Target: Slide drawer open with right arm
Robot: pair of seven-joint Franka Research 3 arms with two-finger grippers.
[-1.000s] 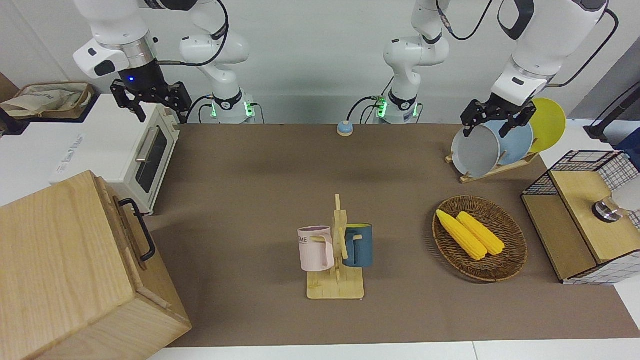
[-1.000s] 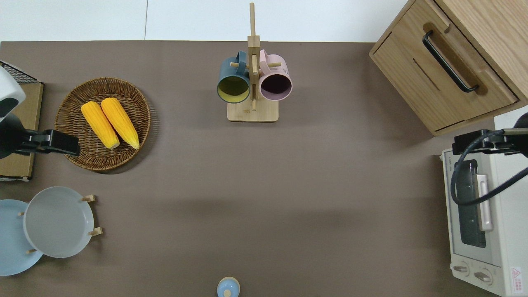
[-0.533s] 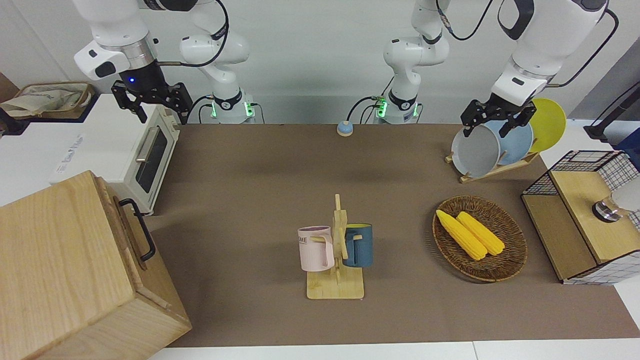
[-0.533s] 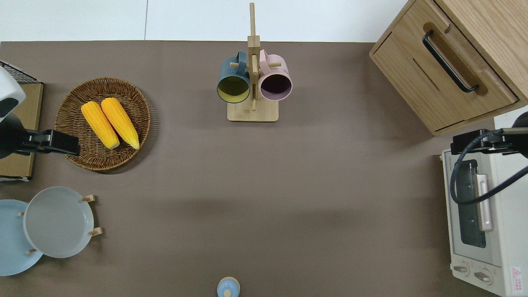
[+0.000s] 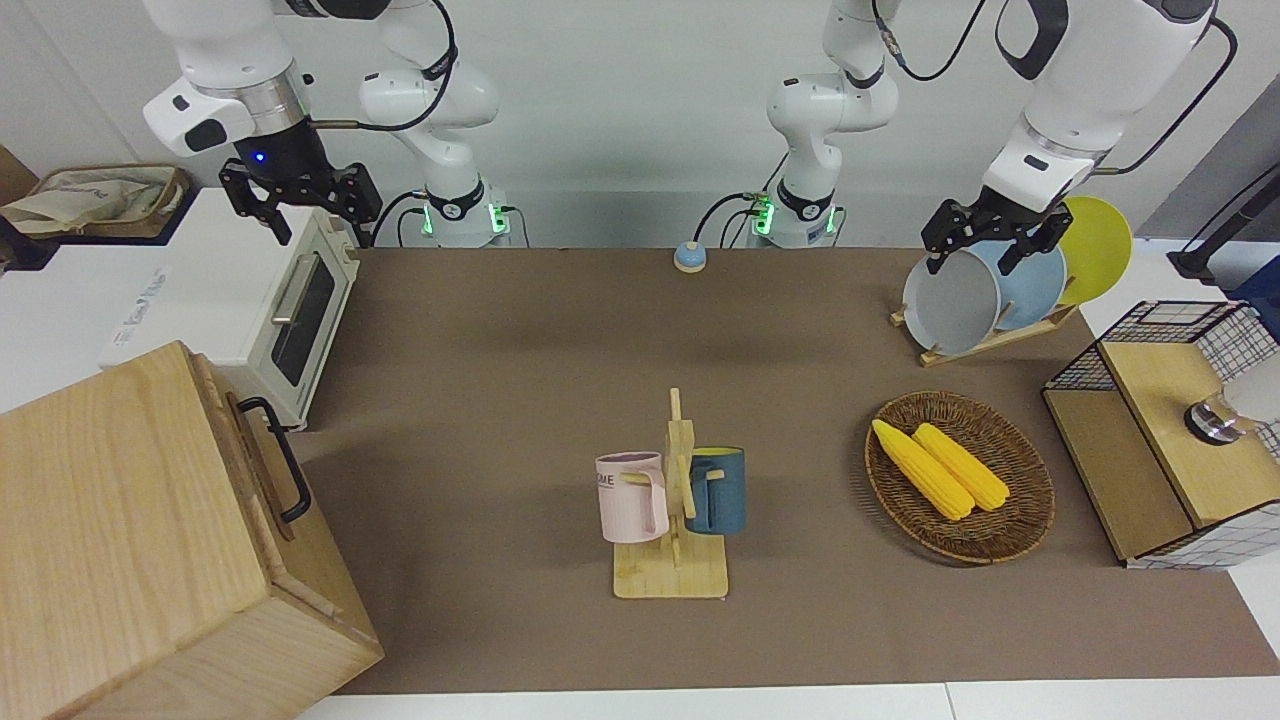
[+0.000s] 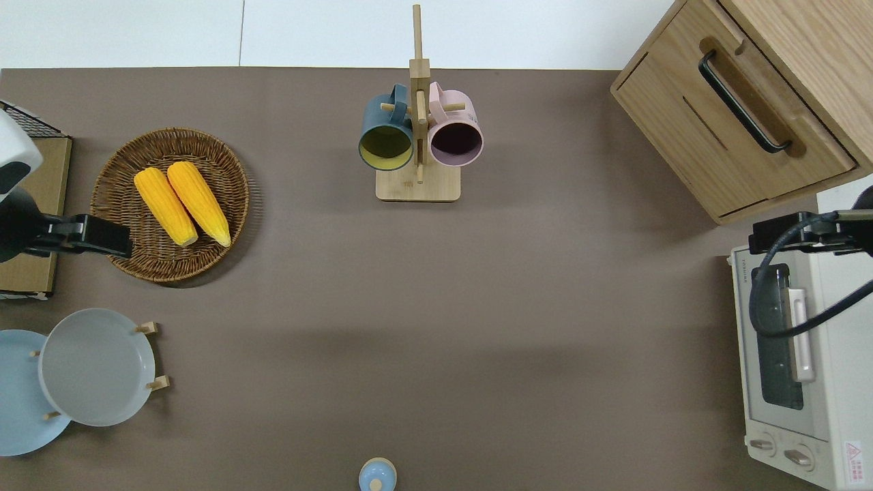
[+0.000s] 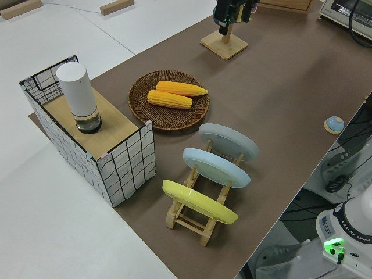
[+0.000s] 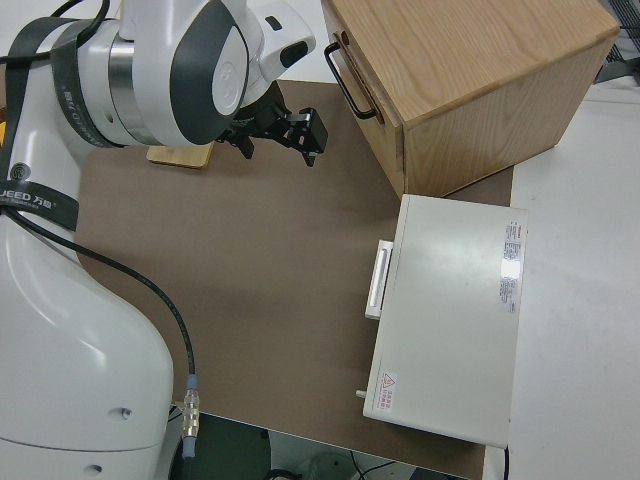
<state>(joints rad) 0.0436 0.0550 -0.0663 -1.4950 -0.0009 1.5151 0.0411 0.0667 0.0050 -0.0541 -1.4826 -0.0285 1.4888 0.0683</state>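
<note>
Right gripper hung open over the toaster oven; the drawer, still closed, lay farther from the robots.

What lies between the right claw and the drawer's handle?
Nothing: in the overhead view, only a strip of mat and the drawer's own front separate the open right claw, over the toaster oven's corner, from the handle.

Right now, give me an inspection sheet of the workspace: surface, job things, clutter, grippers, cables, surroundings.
Surface: brown mat on a white table.
Job's things: drawer shut, black bar handle untouched.
Clutter: toaster oven; mug tree with two mugs; basket of two corn cobs; plate rack; wire rack; small blue knob.
Grippers: right gripper over the toaster oven's end nearest the drawer, jaws open, empty; left arm parked.
Cables: black cable looping over the oven.
Surroundings: white wall; bag on a side shelf.
</note>
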